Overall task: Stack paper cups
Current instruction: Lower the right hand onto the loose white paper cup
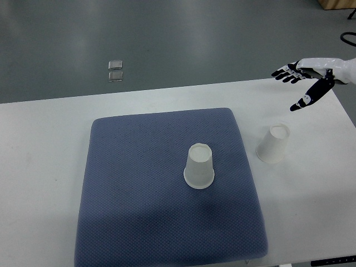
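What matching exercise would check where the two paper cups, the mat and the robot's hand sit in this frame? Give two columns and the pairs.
Column 1:
1. cup on the mat
2. cup off the mat
3. right hand
4. blue mat

Column 2:
A. raised over the table's far right corner, fingers spread, holding nothing
B. lying flat on the white table
C. upside down near the middle of the blue surface
D. upside down on bare tabletop, right of the mat

Pairs: 1-C, 2-D, 3-A, 4-B
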